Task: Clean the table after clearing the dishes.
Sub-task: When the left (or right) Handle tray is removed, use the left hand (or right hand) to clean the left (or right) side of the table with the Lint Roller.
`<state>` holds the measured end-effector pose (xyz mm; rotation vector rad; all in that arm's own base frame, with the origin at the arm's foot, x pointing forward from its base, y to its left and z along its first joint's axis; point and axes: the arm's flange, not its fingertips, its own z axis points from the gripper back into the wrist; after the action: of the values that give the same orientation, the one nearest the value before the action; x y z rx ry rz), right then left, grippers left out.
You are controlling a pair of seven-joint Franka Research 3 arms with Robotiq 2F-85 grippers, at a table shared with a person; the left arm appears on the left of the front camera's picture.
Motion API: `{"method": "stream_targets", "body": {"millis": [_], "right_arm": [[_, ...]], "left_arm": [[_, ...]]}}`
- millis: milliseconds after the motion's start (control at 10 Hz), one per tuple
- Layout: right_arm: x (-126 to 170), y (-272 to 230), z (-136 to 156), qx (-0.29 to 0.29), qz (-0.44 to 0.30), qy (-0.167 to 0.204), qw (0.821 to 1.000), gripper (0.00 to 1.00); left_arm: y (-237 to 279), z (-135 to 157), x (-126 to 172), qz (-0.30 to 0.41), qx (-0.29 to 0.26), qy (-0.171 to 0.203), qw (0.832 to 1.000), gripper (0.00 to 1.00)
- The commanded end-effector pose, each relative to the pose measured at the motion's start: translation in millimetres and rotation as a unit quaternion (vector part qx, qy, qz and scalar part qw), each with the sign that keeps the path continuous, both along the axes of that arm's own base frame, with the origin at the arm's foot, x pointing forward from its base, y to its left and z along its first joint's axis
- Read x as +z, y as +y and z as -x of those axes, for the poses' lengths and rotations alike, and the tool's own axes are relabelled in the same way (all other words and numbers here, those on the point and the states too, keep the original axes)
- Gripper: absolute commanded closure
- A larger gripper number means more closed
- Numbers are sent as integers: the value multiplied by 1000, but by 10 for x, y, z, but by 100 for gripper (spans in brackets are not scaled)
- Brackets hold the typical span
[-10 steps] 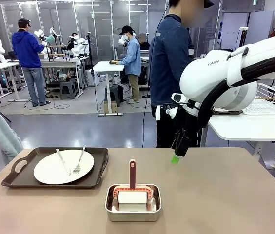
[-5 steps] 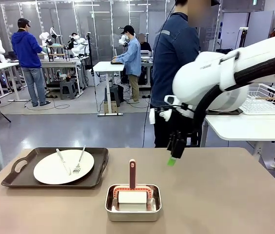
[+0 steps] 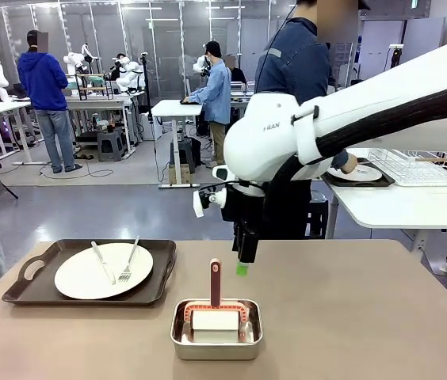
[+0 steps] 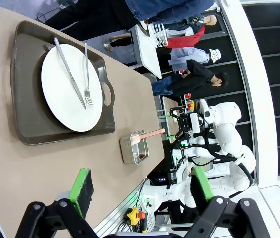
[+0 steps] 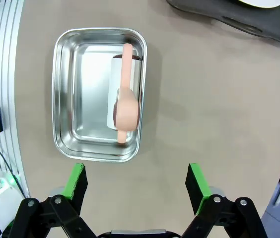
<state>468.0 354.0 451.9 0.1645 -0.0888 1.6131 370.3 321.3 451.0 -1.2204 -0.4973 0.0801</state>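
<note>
On the tan table (image 3: 366, 317) at the left lies a dark brown tray (image 3: 157, 277) with a white plate (image 3: 89, 273), a knife and a fork. The left wrist view shows the same tray (image 4: 26, 114) and plate (image 4: 63, 94). A second plate on a tray (image 3: 360, 172) rests on the white side table at the far right, under the person's hand. My right gripper (image 3: 242, 267) hangs open just beyond a steel pan (image 3: 216, 340), with nothing between its fingers. Seen from above, my right gripper (image 5: 136, 181) is beside the pan (image 5: 80, 94). My left gripper (image 4: 141, 186) is open and empty, off the table's edge.
The steel pan holds a roller tool with a pink handle (image 3: 215, 283) that sticks up; the same pink handle (image 5: 126, 106) lies across the pan in the right wrist view. A person in a dark blue shirt (image 3: 295, 71) stands at the far side. A white wire basket (image 3: 422, 168) sits on the side table.
My right arm has moved a little left over the table, from slightly right of the pan to just beyond the pan. The person has turned toward the side table.
</note>
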Motion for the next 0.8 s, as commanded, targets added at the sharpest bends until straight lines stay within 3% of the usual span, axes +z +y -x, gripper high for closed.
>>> {"method": "stream_targets", "body": {"millis": [0, 700], "right_arm": [[-35, 198, -57, -2, 16, 12, 1000, 0], [-416, 622, 82, -46, 79, -9, 996, 0]], "left_arm": [[19, 24, 10, -1, 1, 0, 1000, 0], [19, 24, 10, -1, 1, 0, 1000, 0]]}}
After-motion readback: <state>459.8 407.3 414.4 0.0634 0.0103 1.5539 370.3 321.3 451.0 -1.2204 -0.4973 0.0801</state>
